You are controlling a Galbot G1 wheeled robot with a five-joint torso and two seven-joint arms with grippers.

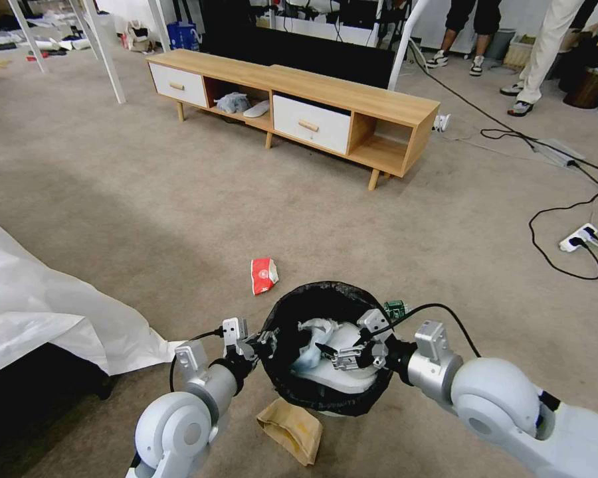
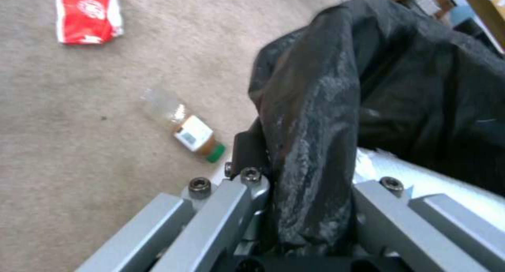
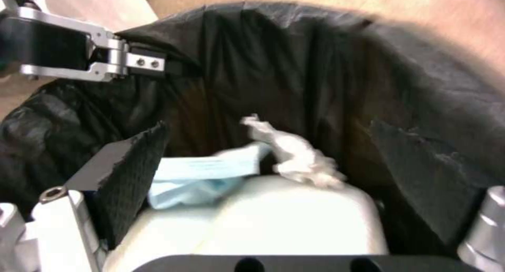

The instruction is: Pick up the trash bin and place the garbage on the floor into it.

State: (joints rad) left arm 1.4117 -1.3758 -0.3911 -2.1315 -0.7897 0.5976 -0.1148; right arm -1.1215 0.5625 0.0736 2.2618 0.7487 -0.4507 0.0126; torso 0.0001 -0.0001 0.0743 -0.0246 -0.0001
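Head view first: the trash bin (image 1: 325,392) sits between the two arms, a round tub with a crinkly black bag (image 1: 292,312) folded over the rim. The left hand (image 1: 259,346) is pinched onto the rim on its side. The right hand (image 1: 342,355) reaches over the opposite rim and hangs inside the bin with its fingers spread wide, gripping nothing, above some white tissue (image 1: 312,328). On the short beige floor (image 1: 146,199), a flat red-white packet (image 1: 264,274) lies just beyond the left hand, a crumpled brown paper bag (image 1: 291,430) lies on the near side of the bin, and a bit of green label (image 1: 395,309) peeks out past the rim by the right hand.

Left wrist view: grey metal fingers (image 2: 231,201) clamp a thick fold of the shiny black bag. Out past that hand there's a clear bottle (image 2: 184,126) on its side, and farther off the packet.

Right wrist view: the textured black pads (image 3: 137,161) stand well apart. Between them sit crumpled tissue and a pale blue scrap (image 3: 200,173), and the left hand grips the far rim.
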